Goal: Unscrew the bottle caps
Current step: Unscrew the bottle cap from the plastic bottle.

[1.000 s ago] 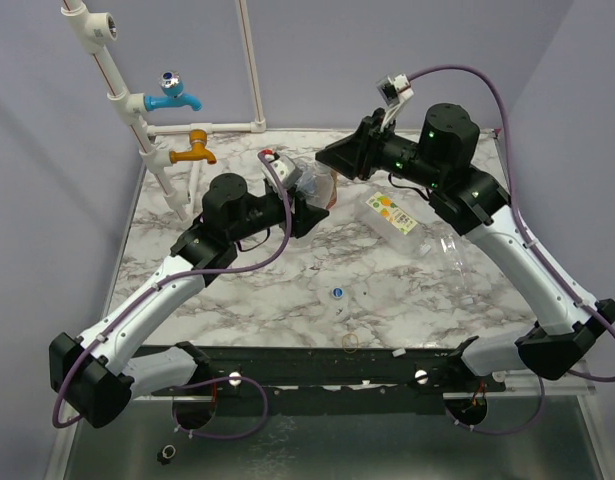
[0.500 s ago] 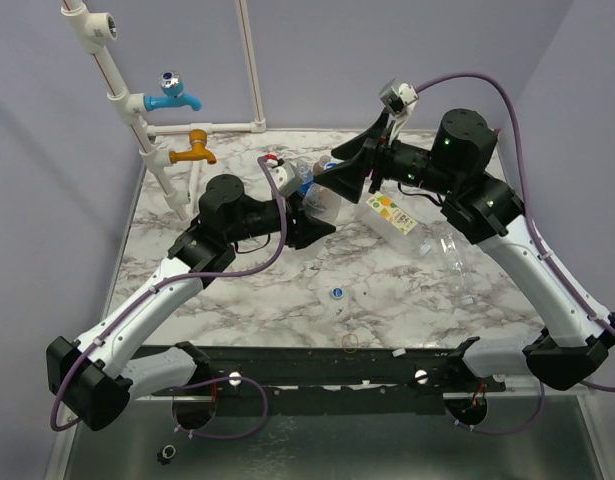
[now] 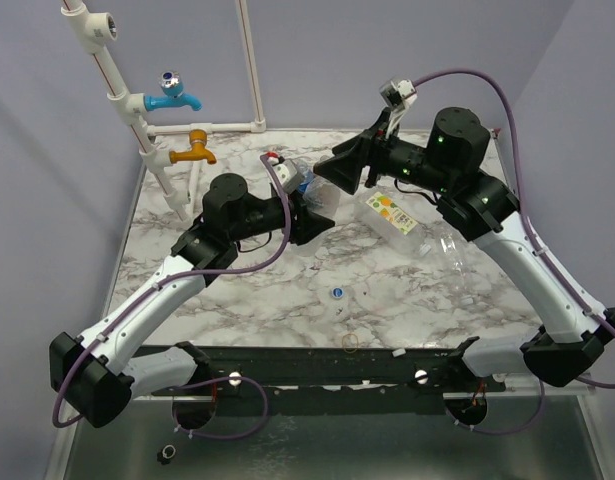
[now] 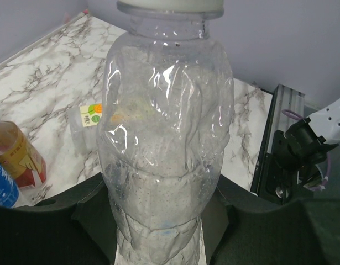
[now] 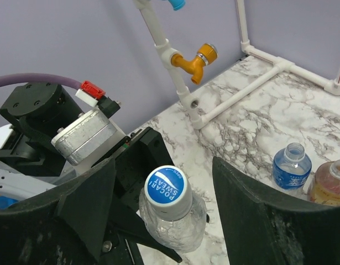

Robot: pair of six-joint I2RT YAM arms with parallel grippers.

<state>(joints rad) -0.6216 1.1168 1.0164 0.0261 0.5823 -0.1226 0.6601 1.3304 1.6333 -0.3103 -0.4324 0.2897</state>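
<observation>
Above the far middle of the grey-veined white marble table [image 3: 237, 290], the outstretched left arm's left gripper [image 3: 311, 214] clamps a crumpled clear plastic bottle [image 4: 164, 138]. The arched right arm's right gripper [image 3: 339, 172] gapes around its round blue-and-white screw cap [image 5: 167, 190], untouching.

Top external: high behind the arm bases [image 3: 327, 375], looking down and forward over the whole white marbled surface [image 3: 257, 300]. Left wrist: very close on a crumpled clear plastic bottle [image 4: 164, 138], facing the surface's right side. Right wrist: close above that bottle's blue-and-white round cap [image 5: 168, 189], facing the back-left corner. All three share the bottle.
</observation>
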